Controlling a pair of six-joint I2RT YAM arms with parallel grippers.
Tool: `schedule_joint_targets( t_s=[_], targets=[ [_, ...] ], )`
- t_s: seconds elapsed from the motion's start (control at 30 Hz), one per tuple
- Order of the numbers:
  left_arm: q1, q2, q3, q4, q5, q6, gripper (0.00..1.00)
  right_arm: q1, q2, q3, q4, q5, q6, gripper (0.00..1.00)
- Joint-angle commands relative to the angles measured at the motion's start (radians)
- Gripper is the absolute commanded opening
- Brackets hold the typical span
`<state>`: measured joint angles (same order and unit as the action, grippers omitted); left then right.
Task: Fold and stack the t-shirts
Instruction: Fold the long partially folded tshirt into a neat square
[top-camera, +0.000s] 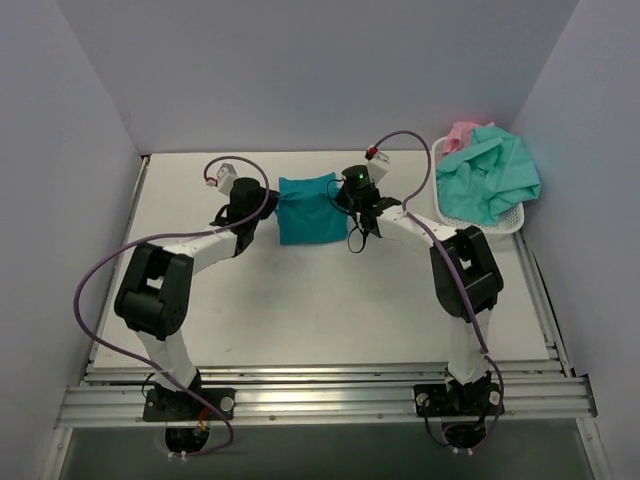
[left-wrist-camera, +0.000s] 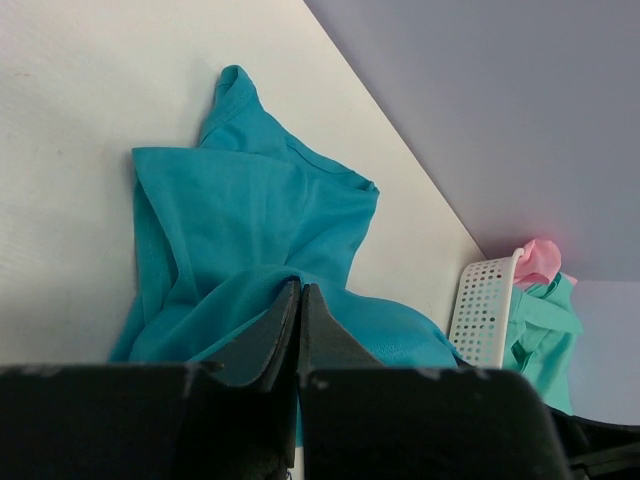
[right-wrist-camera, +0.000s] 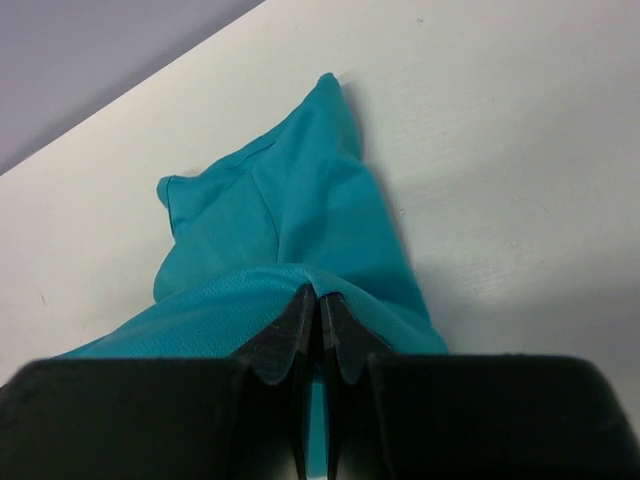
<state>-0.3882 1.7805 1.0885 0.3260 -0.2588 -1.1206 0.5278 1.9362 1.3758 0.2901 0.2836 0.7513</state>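
A deep teal-blue t-shirt (top-camera: 308, 210) lies partly folded near the table's far edge, stretched between both arms. My left gripper (top-camera: 272, 200) pinches its left edge; in the left wrist view the gripper (left-wrist-camera: 299, 290) is shut on a ridge of the teal t-shirt (left-wrist-camera: 250, 220). My right gripper (top-camera: 347, 198) holds the right edge; its wrist view shows the gripper (right-wrist-camera: 320, 296) shut on a fold of the t-shirt (right-wrist-camera: 290, 220). A mint-green t-shirt (top-camera: 490, 175) and a pink t-shirt (top-camera: 463, 132) are heaped in the basket at the far right.
A white perforated basket (top-camera: 500, 222) stands at the table's far right corner, also visible in the left wrist view as the basket (left-wrist-camera: 485, 310). Grey walls close in the left, back and right sides. Purple cables loop from both arms.
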Motion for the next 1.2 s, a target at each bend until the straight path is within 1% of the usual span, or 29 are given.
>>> schedule_joint_targets(
  t_s=[0.0, 0.13, 0.33, 0.57, 0.63, 0.67, 0.7, 0.73, 0.77, 0.8, 0.83, 0.87, 0.93, 0.97, 1.0, 1.03, 1.07, 1.1, 1.13, 1.17],
  targets=[
    [0.02, 0.071, 0.106, 0.085, 0.05, 0.01, 0.06, -0.04, 0.07, 0.089, 0.029, -0.073, -0.024, 0.0],
    [0.061, 0.146, 0.172, 0.114, 0.085, 0.004, 0.06, -0.066, 0.185, 0.198, 0.032, -0.133, -0.035, 0.0],
    [0.092, 0.243, 0.266, 0.137, 0.121, 0.01, 0.06, -0.101, 0.308, 0.343, 0.04, -0.219, -0.041, 0.0],
    [0.106, 0.352, 0.399, 0.169, 0.176, 0.044, 0.06, -0.146, 0.386, 0.434, 0.078, -0.273, -0.035, 0.0],
    [0.112, 0.387, 0.447, 0.173, 0.185, 0.048, 0.06, -0.161, 0.411, 0.453, 0.104, -0.323, -0.029, 0.0],
    [0.114, 0.401, 0.462, 0.177, 0.188, 0.051, 0.06, -0.166, 0.418, 0.456, 0.145, -0.334, -0.026, 0.07],
    [0.118, 0.428, 0.477, 0.186, 0.19, 0.057, 0.06, -0.172, 0.435, 0.454, 0.174, -0.352, -0.023, 0.19],
    [0.12, 0.442, 0.494, 0.191, 0.19, 0.061, 0.07, -0.181, 0.443, 0.451, 0.211, -0.359, -0.017, 0.41],
    [0.121, 0.459, 0.522, 0.215, 0.191, 0.067, 0.07, -0.187, 0.452, 0.451, 0.275, -0.36, -0.001, 0.86],
    [0.126, 0.494, 0.537, 0.229, 0.19, 0.08, 0.08, -0.195, 0.475, 0.454, 0.302, -0.363, 0.006, 1.0],
    [0.127, 0.513, 0.557, 0.246, 0.185, 0.09, 0.09, -0.21, 0.486, 0.457, 0.334, -0.365, 0.013, 1.0],
    [0.127, 0.536, 0.579, 0.28, 0.182, 0.105, 0.11, -0.218, 0.494, 0.457, 0.404, -0.365, 0.026, 1.0],
    [0.135, 0.614, 0.678, 0.298, 0.19, 0.142, 0.17, -0.233, 0.515, 0.465, 0.467, -0.382, 0.039, 1.0],
    [0.14, 0.647, 0.727, 0.307, 0.223, 0.151, 0.2, -0.247, 0.517, 0.468, 0.513, -0.389, 0.045, 1.0],
    [0.143, 0.722, 0.849, 0.305, 0.249, 0.157, 0.24, -0.253, 0.505, 0.454, 0.54, -0.399, 0.062, 1.0],
    [0.149, 0.762, 0.922, 0.294, 0.268, 0.157, 0.53, -0.259, 0.489, 0.435, 0.569, -0.417, 0.069, 1.0],
    [0.15, 0.808, 1.005, 0.251, 0.33, 0.162, 0.75, -0.268, 0.471, 0.404, 0.64, -0.428, 0.075, 1.0],
    [0.152, 0.906, 1.098, 0.205, 0.345, 0.168, 0.96, -0.269, 0.421, 0.367, 0.68, -0.434, 0.071, 1.0],
    [0.152, 0.954, 1.299, 0.144, 0.355, 0.166, 0.94, -0.27, 0.39, 0.286, 0.717, -0.435, 0.063, 1.0],
    [0.156, 1.008, 1.402, 0.046, 0.366, 0.163, 0.94, -0.27, 0.364, 0.249, 0.763, -0.434, 0.053, 1.0]
  ],
)
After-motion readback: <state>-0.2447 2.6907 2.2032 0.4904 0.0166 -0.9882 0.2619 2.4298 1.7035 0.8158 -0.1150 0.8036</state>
